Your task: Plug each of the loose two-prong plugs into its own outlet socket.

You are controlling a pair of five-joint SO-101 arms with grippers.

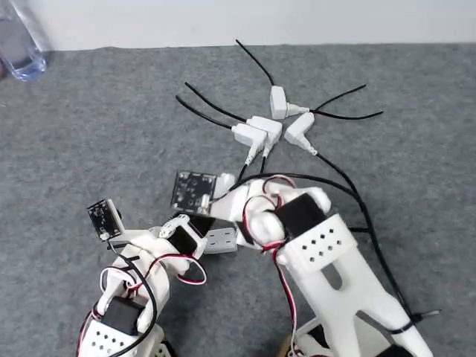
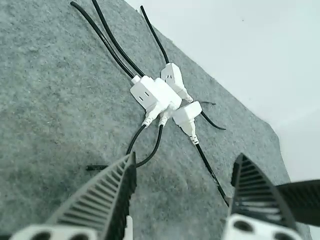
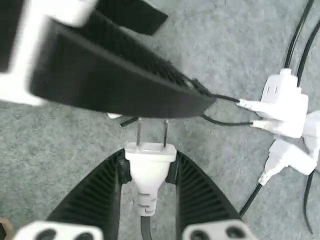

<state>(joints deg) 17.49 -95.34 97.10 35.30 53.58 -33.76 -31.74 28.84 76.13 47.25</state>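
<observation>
The left gripper (image 2: 186,165) is gaping wide and empty, its ribbed black fingers (image 2: 112,195) framing the cluster of white outlet sockets (image 2: 160,95) on the fuzzy grey mat (image 2: 50,100). The right wrist view is showing the right gripper (image 3: 149,160) pinching a white two-prong plug (image 3: 149,181), metal prongs (image 3: 138,132) bared, near that cluster but not touching it.

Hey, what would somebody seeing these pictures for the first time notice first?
Most striking is the white two-prong plug, gripped between the black ribbed fingers of the right gripper with its prongs bare. Out on the grey felt table lies a tangle of white socket blocks and plugs on black cords, and the left gripper faces it, fingers wide apart.
</observation>
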